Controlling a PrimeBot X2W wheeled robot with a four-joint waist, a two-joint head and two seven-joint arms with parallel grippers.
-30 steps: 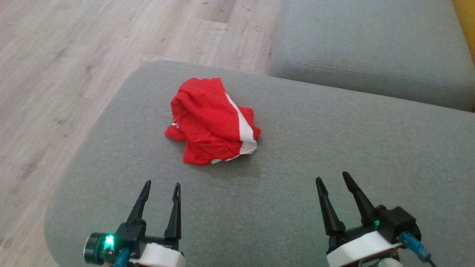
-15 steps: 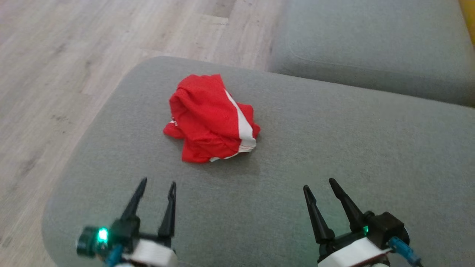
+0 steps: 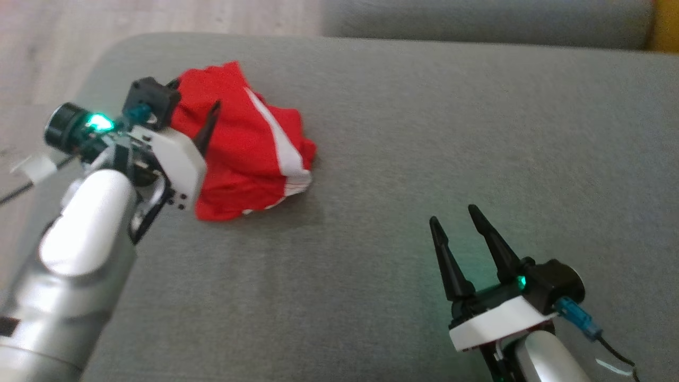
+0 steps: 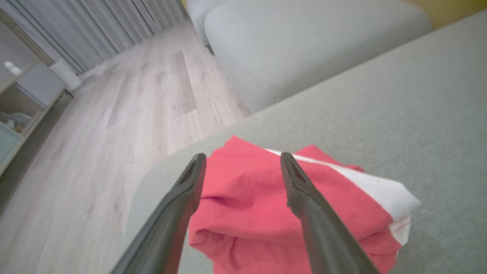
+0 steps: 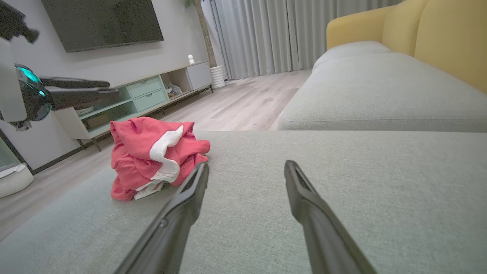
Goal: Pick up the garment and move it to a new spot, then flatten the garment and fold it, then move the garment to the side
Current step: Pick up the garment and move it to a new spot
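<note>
A crumpled red garment point(image 3: 249, 143) with a white stripe lies on the left part of a grey sofa cushion point(image 3: 424, 132). My left gripper point(image 3: 196, 93) hovers open just above the garment's left side. In the left wrist view its two fingers straddle the red cloth point(image 4: 247, 201) without closing on it, gripper point(image 4: 242, 156) open. From the right wrist view the left gripper point(image 5: 112, 87) hangs above the garment point(image 5: 152, 156), apart from it. My right gripper point(image 3: 452, 215) stands open and empty over bare cushion at the lower right, also open in its own view point(image 5: 247, 164).
The cushion's rounded left edge drops to a pale wooden floor point(image 3: 53, 32). A second grey cushion point(image 5: 380, 87) lies beyond, with a yellow backrest point(image 5: 437, 38) at the right. A low TV cabinet point(image 5: 144, 95) stands across the floor.
My left arm has lifted and reached forward over the garment. The head camera has tilted and shifted, so the whole scene sits differently. The right gripper has hardly moved.
</note>
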